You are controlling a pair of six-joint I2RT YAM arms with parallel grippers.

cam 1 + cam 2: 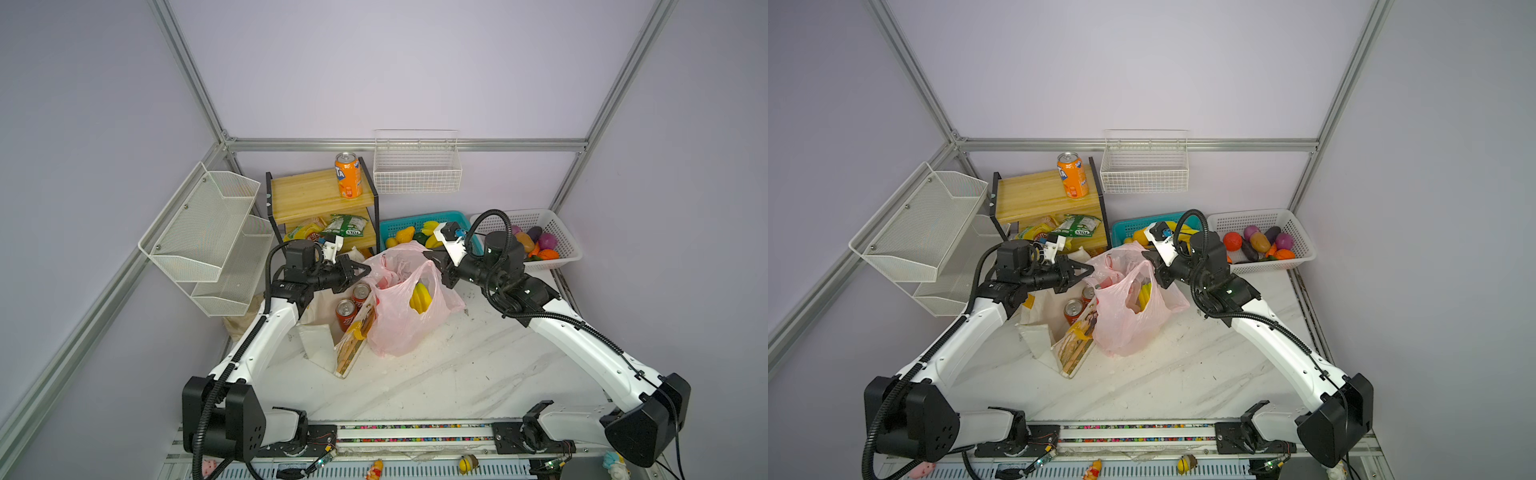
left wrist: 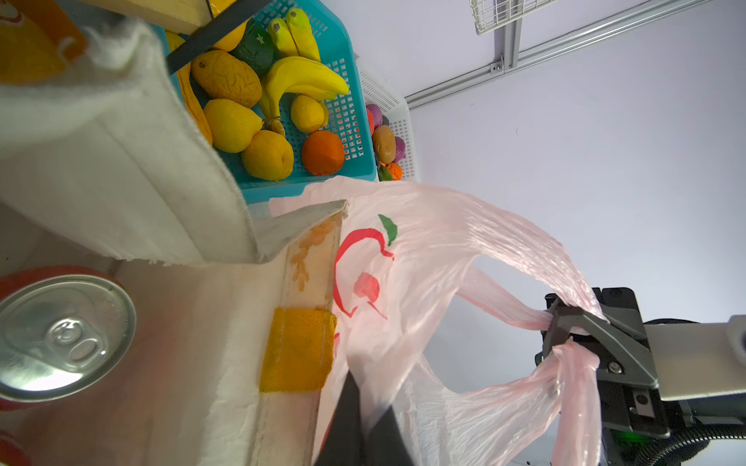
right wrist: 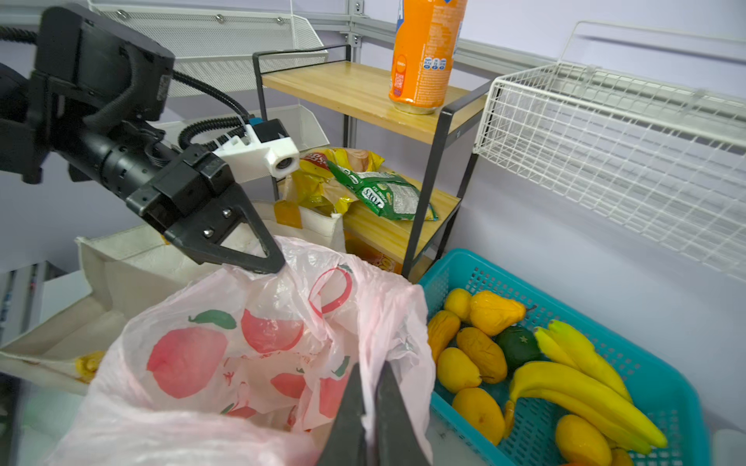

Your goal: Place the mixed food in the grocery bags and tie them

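Pinching pink bag (image 1: 399, 328): left gripper (image 3: 276, 264), right gripper (image 2: 555, 333)

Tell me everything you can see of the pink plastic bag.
The pink bag is thin, translucent plastic with red apple prints, standing crumpled on the white table against the canvas tote. A yellow toy fruit shows through its wall. The left gripper and right gripper each pinch a handle, on opposite sides.

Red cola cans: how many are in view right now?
2. Both stand upright inside the white tote: the near can and, behind it, the far can beside the pink bag. More may be hidden.
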